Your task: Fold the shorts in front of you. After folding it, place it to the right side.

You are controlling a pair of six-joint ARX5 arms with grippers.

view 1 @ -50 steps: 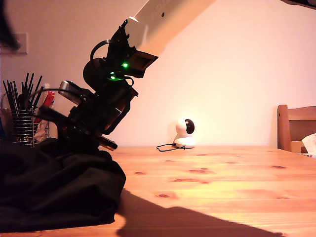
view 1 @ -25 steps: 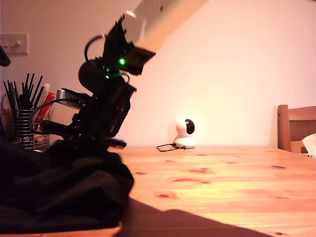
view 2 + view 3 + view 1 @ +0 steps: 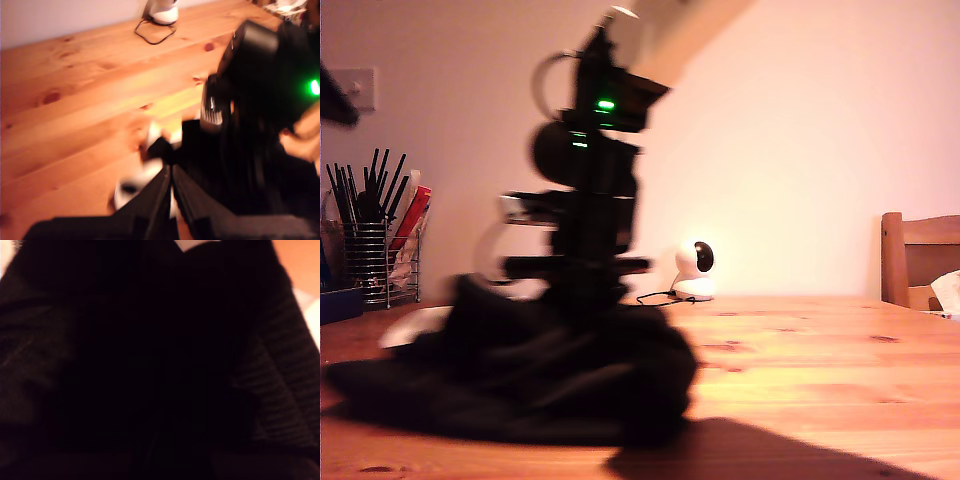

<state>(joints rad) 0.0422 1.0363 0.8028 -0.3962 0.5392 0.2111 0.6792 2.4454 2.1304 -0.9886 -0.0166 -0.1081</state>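
The shorts (image 3: pixel 550 380) lie in a dark, bunched heap on the wooden counter (image 3: pixel 820 360), toward the exterior view's left end and close to the counter's front edge. A pale strip – probably one white hem band – pokes out at the heap's side nearer that left end. An arm (image 3: pixel 590 200) with green lights stands upright over the heap, its lower end down in the fabric; the picture is smeared there, so I cannot tell which arm it is.

My first tool (image 3: pixel 171 187) is narrow, its two fingers almost together with only a thin slit between them. Blurred white and black cloth lies beyond their tips, and they pinch nothing. Beside it the first wrist view shows an arm with a green light against the black fabric.

The second wrist view is filled with the shorts' dark cloth, ribbed on one side – my second tool cannot be made out, so I cannot tell whether it is wide or narrow.

Near the counter's far edge a small white camera (image 3: pixel 695 268) stands with its cable beside it, well apart from the heap. A wire utensil holder (image 3: pixel 365 265) stands at the far corner on the exterior view's left, and a wooden chair (image 3: pixel 920 260) shows beyond the opposite end.
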